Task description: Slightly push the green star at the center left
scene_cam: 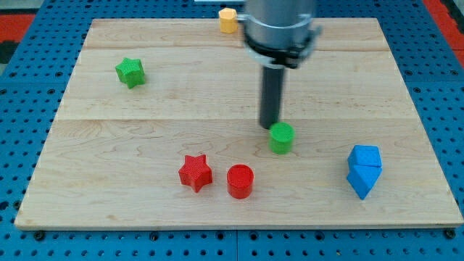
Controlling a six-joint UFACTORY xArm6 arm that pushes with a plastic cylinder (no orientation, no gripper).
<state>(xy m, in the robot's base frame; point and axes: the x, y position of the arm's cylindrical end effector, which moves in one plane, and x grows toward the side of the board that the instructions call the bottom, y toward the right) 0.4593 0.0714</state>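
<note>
Seven small blocks sit on the wooden board [217, 210]. My tip [270, 127] is a bare rod end with nothing on it to spread, press or pinch; it stands near the board's middle, just beside the green cylinder [282, 138], at that block's upper left edge. The green star [130, 72] lies well apart, at the view's upper left. A red star [195, 172] and red cylinder [240, 181] sit side by side near the view's bottom. Two blue blocks [363, 170] sit close together at the right; their shapes are unclear. A yellow block [228, 19] rests at the top edge.
</note>
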